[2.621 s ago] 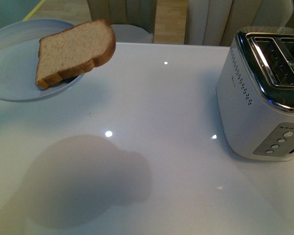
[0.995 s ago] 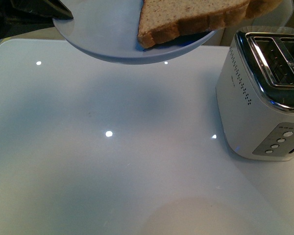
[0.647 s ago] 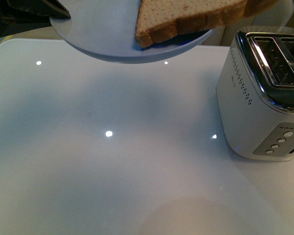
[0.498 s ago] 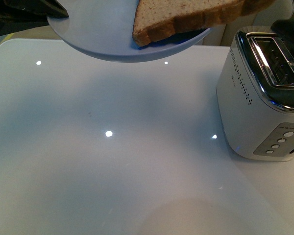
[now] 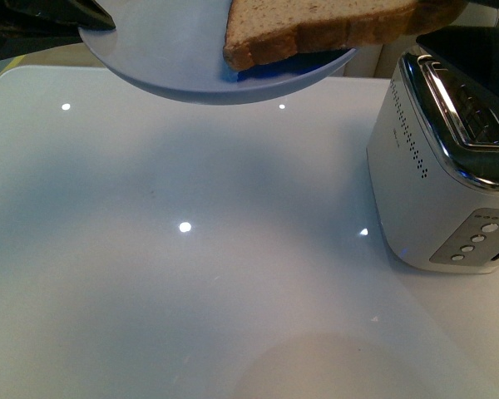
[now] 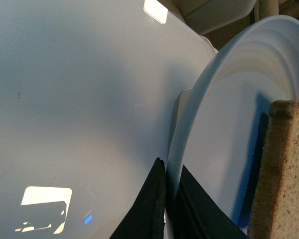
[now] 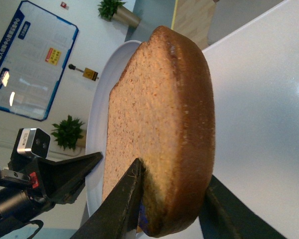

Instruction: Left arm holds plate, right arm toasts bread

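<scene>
Silver toaster (image 5: 432, 166) stands at white counter's (image 5: 191, 316) right edge. Left claw (image 6: 170, 169) pinches pale blue-grey round plate's (image 6: 224, 124) rim; right claw (image 7: 174, 172) straddles brown bread slice (image 7: 154, 109), grip unclear.

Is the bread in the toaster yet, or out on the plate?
Out. The bread lies on the raised plate, clear of the toaster, with the right end effector straddling its crust edge.

text: none legible | toaster (image 5: 416, 191) marking blurred | wall poster (image 7: 32, 59) print too small
</scene>
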{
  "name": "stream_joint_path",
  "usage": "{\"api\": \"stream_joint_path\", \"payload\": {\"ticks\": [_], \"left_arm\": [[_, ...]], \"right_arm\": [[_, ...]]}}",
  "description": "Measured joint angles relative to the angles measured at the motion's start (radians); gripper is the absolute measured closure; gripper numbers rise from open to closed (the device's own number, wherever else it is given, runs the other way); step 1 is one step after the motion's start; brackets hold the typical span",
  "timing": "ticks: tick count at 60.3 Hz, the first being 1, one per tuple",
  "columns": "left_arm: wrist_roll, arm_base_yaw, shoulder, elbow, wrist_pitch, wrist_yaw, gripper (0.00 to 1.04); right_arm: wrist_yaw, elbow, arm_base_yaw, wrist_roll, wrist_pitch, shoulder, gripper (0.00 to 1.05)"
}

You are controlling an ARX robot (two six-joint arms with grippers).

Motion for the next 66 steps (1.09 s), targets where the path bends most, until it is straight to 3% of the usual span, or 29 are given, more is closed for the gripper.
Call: {"api": "stream_joint_path", "payload": {"ticks": [12, 22, 34, 43, 51, 57, 66], "left_arm": [[0.000, 0.000, 0.000, 0.000, 0.000, 0.002, 1.02], [0.000, 0.000, 0.000, 0.000, 0.000, 0.008, 1.02], [0.000, 0.001, 0.000, 0.000, 0.000, 0.011, 1.02], [0.000, 0.001, 0.000, 0.000, 0.000, 0.011, 1.02], [0.000, 0.001, 0.000, 0.000, 0.000, 0.011, 1.02], [0.000, 0.001, -0.002, 0.000, 0.000, 0.011, 1.02], [0.000, 0.001, -0.005, 0.000, -0.004, 0.011, 1.02]], "right_arm": [[-0.008, 0.001, -0.006, 0.020, 0.021, -0.012, 1.02], [-0.018, 0.021, -0.042, 0.023, 0.006, -0.071, 1.02], [0.019, 0.111, -0.145, -0.016, -0.069, -0.206, 1.02], [0.200, 0.184, -0.178, -0.255, -0.204, -0.230, 1.02], [0.351, 0.178, -0.178, -0.549, -0.183, -0.169, 1.02], [0.418, 0.156, -0.178, -0.745, -0.153, -0.112, 1.02], [0.462, 0.114, -0.170, -0.927, -0.120, -0.030, 1.02]]}}
